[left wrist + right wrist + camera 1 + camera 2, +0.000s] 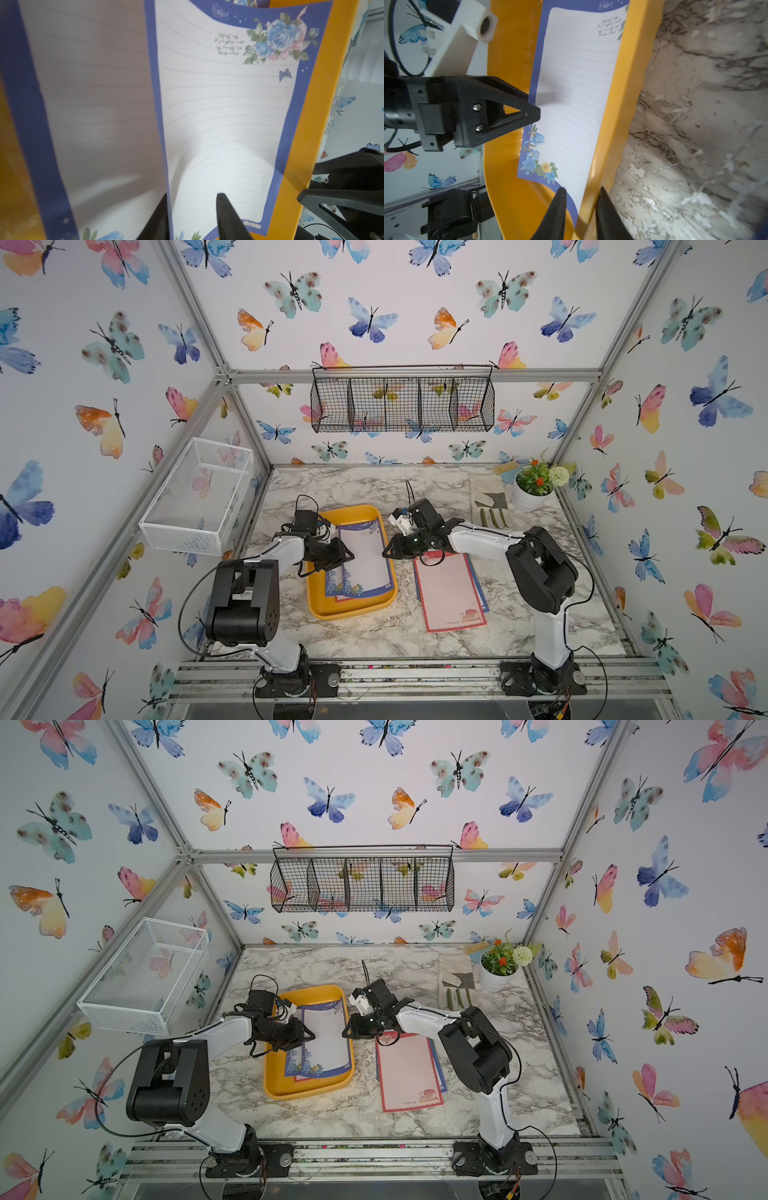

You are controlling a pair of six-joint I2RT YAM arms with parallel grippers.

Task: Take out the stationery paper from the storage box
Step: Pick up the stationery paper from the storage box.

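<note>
Marble tabletop (374, 639) inside a butterfly-wallpapered booth, and the action's all in the middle. The top blue-bordered sheet (365, 556) sits in the yellow tray (353, 611), bowed up, with at least one second blue sheet (93, 93) under it. Left gripper (350, 558) is at one long edge of the top sheet, jaws partly apart with the edge running between them, not pinched as far as I can see. Right gripper (387, 553) is at the opposite edge, jaws also a bit apart, straddling both the paper edge and the tray wall. A pile of sheets, a red-bordered one on top and blue under it, lies on the table just beside the tray. My worry is that if the right one closes like that, it grabs tray wall plus paper and drags the whole tray, or creases the sheet. The left could also catch two sheets at once, since they're thin and stacked.
</note>
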